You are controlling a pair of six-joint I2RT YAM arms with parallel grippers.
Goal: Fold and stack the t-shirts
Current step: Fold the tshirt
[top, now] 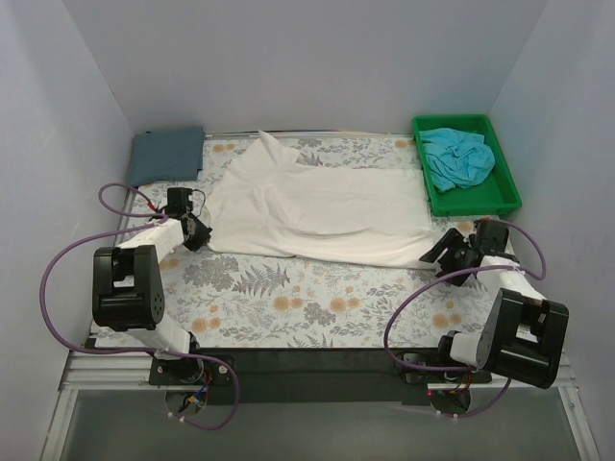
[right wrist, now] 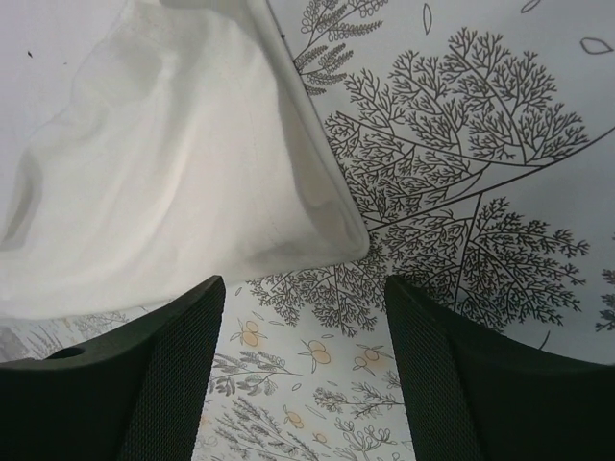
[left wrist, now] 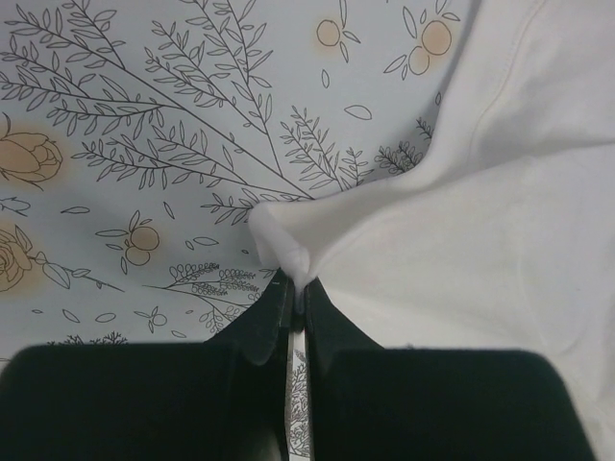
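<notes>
The cream-white t-shirt (top: 317, 206) lies spread mid-table on the floral cover (top: 288, 298) — soft, light, limp cloth, best taken at its corners. The left gripper (left wrist: 296, 288) pinches the near-left corner. The right gripper (right wrist: 303, 283) stands spread at the near-right corner, holding nothing. Open room lies on the near side — the green tray (top: 476, 206) crowds the far right.

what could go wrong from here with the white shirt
1. The left gripper is shut on only the very corner of the white shirt, so the cloth may slip out when pulled.
2. The right gripper is open, and the shirt's other corner lies ahead of its fingers, not between them. Closing here could miss it or pinch the table cover.
3. If only the left side lifts, the shirt may skew.
</notes>
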